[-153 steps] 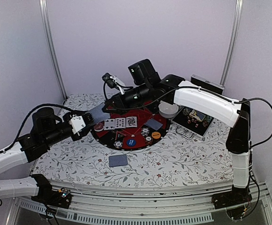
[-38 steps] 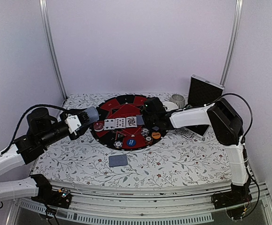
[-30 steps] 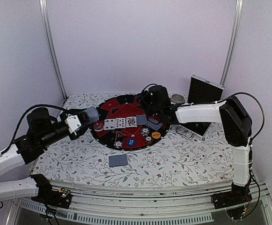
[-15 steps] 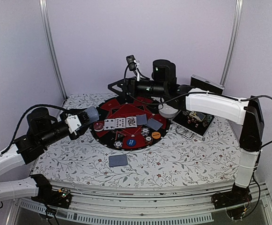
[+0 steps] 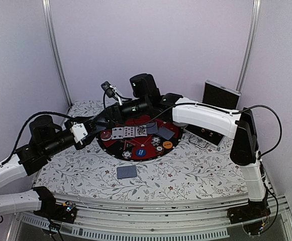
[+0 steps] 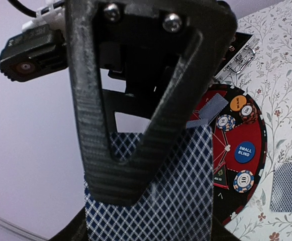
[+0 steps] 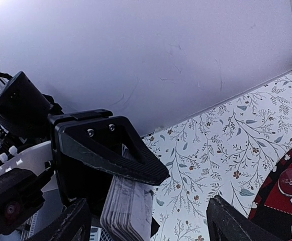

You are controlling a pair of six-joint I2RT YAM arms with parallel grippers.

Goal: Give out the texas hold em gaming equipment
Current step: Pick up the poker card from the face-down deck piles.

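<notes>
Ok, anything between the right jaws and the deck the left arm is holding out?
Nothing visible does. In the right wrist view the deck, clamped in the left gripper, lies straight ahead between the right gripper's open jaws, with only air between. The left gripper's upper finger does cover much of the deck's top.

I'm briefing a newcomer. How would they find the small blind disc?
Find the round black-and-red mat in the middle of the floral cloth. Near its front edge lies the small blind disc: solid blue with white lettering, unlike the striped-edge chips beside it and the orange disc.
</notes>
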